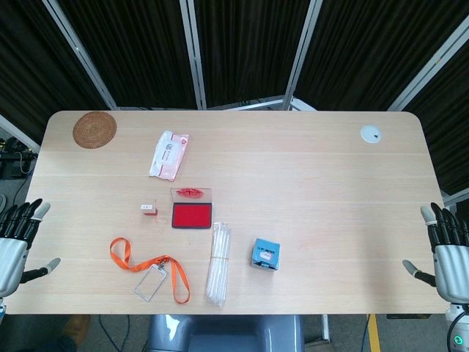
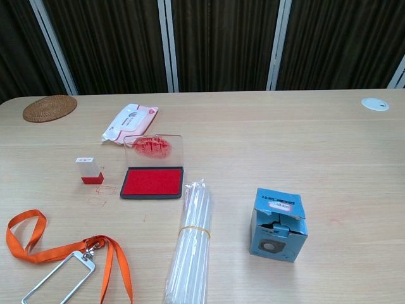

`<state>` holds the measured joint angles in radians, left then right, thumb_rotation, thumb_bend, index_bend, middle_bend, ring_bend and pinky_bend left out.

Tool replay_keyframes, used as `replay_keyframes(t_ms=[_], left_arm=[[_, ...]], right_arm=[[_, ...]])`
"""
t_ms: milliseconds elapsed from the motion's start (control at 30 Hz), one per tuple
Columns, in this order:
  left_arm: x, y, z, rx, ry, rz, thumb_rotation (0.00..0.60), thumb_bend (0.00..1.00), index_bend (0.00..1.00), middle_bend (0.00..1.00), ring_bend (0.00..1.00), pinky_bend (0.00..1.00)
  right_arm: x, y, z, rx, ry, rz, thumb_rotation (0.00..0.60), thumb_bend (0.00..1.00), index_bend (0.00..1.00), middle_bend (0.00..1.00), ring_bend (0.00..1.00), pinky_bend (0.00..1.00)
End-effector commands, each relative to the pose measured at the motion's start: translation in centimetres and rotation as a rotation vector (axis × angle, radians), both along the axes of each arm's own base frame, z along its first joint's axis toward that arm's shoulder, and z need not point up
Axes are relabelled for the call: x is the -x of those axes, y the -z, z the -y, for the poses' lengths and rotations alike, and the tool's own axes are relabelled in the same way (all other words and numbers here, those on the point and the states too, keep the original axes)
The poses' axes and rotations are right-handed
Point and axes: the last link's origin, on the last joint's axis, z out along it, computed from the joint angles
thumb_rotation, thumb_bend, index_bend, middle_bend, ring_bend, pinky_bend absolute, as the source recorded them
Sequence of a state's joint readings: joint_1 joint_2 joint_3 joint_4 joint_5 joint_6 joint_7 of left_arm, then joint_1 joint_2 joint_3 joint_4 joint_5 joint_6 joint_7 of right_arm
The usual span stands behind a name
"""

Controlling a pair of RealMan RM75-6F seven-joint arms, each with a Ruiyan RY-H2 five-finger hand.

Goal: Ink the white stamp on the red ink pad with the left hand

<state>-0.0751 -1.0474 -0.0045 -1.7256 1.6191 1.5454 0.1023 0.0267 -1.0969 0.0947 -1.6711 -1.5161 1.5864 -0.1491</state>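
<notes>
While both hands hang empty with fingers apart, the left hand (image 1: pixel 16 238) and right hand (image 1: pixel 448 248) well apart from the red ink pad (image 2: pixel 152 181), the white stamp (image 2: pixel 88 170) stands upright just left of it.

I see a red ink pad (image 2: pixel 152 182) in a black tray, a white stamp (image 2: pixel 88 170) with a red base, an orange lanyard (image 2: pixel 38 247), and a blue box (image 2: pixel 276 225) on the pale wood desk (image 2: pixel 285 139).
</notes>
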Motion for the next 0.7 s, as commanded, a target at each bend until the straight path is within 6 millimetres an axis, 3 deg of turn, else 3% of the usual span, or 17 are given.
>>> replay_keyframes(t_ms=[33,200,233,267,333,400,467,567,700], left_arm=[[0.1,0.0,-0.1,0.000,-0.003,0.000,0.600,0.00,0.00,0.00,0.00,0.00],[0.3,0.1,-0.3,0.009,-0.003,-0.012,0.600,0.03,0.00,0.00,0.00,0.00],[0.6,0.7,-1.0,0.050,0.010,-0.058,0.600,0.04,0.00,0.00,0.00,0.00],[0.8,1.2,-1.7,0.073,0.004,-0.057,0.600,0.08,0.00,0.00,0.05,0.05],[0.9,2.7,-3.5,0.122,-0.006,-0.037,0.600,0.14,0.00,0.00,0.20,0.23],[0.7,3.9,-5.4,0.145,-0.006,-0.021,0.600,0.21,0.00,0.00,0.47,0.51],[0.2,5.6,-7.6,0.162,-0.012,0.003,0.600,0.25,0.00,0.00,0.62,0.63],[-0.9,7.7,-10.3,0.164,-0.005,0.031,0.600,0.32,0.02,0.00,0.76,0.74],[-1.9,10.3,-13.0,0.223,-0.040,0.036,0.600,0.38,0.08,0.05,0.79,0.77]], right_arm=[[0.0,0.0,0.0,0.000,0.000,0.000,0.600,0.00,0.00,0.00,0.00,0.00],[0.1,0.0,-0.1,0.000,0.004,-0.005,0.600,0.00,0.00,0.00,0.00,0.00],[0.0,0.0,0.0,0.004,0.005,0.003,0.600,0.00,0.00,0.00,0.00,0.00],[-0.1,0.0,0.1,0.004,0.006,0.004,0.600,0.00,0.00,0.00,0.00,0.00],[0.0,0.1,0.3,-0.003,0.010,0.001,0.600,0.00,0.00,0.00,0.00,0.00],[0.1,0.2,0.4,-0.011,0.017,-0.005,0.600,0.00,0.00,0.00,0.00,0.00],[0.5,0.4,0.7,-0.018,0.034,-0.011,0.600,0.00,0.00,0.00,0.00,0.00],[1.0,0.5,1.1,-0.021,0.053,-0.015,0.600,0.00,0.00,0.00,0.00,0.00],[1.5,0.4,1.4,-0.025,0.075,-0.019,0.600,0.00,0.00,0.00,0.00,0.00]])
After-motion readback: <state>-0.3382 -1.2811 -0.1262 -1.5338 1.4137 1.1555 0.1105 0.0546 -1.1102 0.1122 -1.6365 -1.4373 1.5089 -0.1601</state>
